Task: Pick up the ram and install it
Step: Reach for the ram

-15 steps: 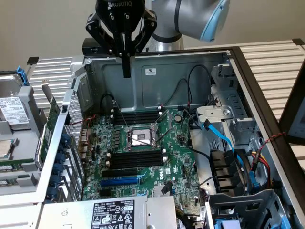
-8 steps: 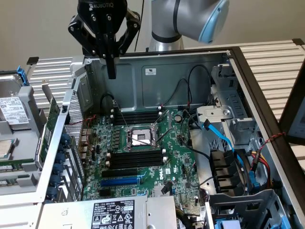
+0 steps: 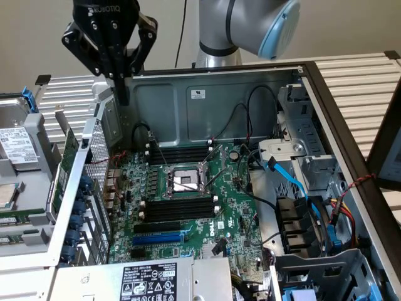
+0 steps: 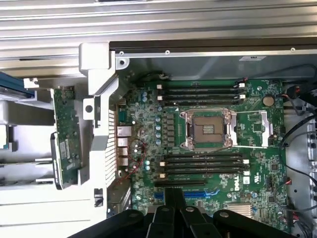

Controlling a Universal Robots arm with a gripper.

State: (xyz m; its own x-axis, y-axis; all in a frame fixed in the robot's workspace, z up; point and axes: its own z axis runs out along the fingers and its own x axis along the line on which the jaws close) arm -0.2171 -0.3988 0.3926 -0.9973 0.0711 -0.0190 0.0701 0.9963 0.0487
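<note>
The ram [image 3: 64, 169] is a thin green stick standing on edge outside the open computer case, in a grey holder on the exterior view's far left. In the wrist view the ram [image 4: 67, 134] shows only as a thin edge at far left. My gripper [image 3: 123, 94] hangs above the case's back corner, higher than the ram and toward the exterior view's right of it. Its fingers [image 4: 173, 208] are pressed together with nothing between them. Inside the case, the motherboard [image 3: 235, 188] carries two banks of black slots [image 3: 182, 207] [image 4: 203, 166] on either side of the CPU socket [image 4: 205, 130].
A blue expansion slot [image 3: 156, 238] lies below the nearer slot bank. Blue and black cables [image 3: 291, 179] and drive bays fill the case on the exterior view's right. A hard drive [image 3: 15, 141] and other parts lie outside the case at far left. A labelled power supply [image 3: 147, 282] sits at the front.
</note>
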